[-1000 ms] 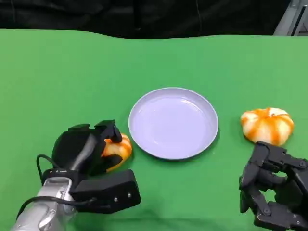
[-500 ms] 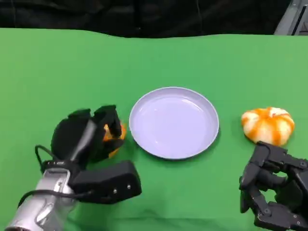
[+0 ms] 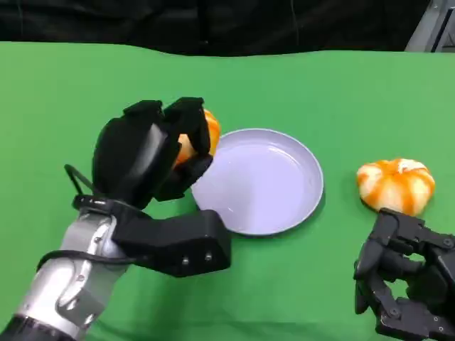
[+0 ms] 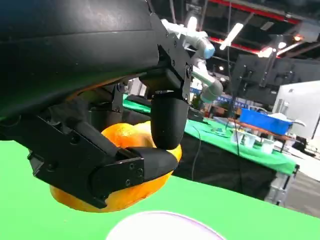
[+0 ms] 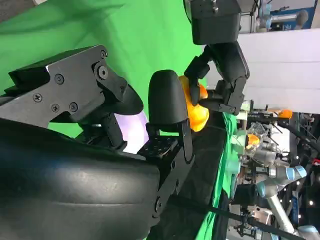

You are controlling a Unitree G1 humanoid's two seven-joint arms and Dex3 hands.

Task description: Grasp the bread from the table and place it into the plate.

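Note:
My left hand (image 3: 142, 160) grips an orange-glazed bread roll (image 3: 211, 132) and holds it lifted off the green table, just over the left rim of the lilac plate (image 3: 284, 213). In the left wrist view the black fingers (image 4: 165, 120) wrap the roll (image 4: 125, 136) from above and below. A second orange-and-white roll (image 3: 395, 185) lies on the table to the right of the plate. At the lower right, near that roll, my right hand (image 3: 405, 288) holds nothing. The right wrist view looks across the plate (image 5: 134, 131) at the lifted roll (image 5: 196, 112).
The green cloth table (image 3: 341, 92) stretches back to a dark backdrop. The plate sits at its centre with nothing in it. Bare cloth lies behind and in front of the plate.
My left hand has lifted the roll off the table and carried it up and to the right, to the plate's left rim. My right hand and the second roll have not moved.

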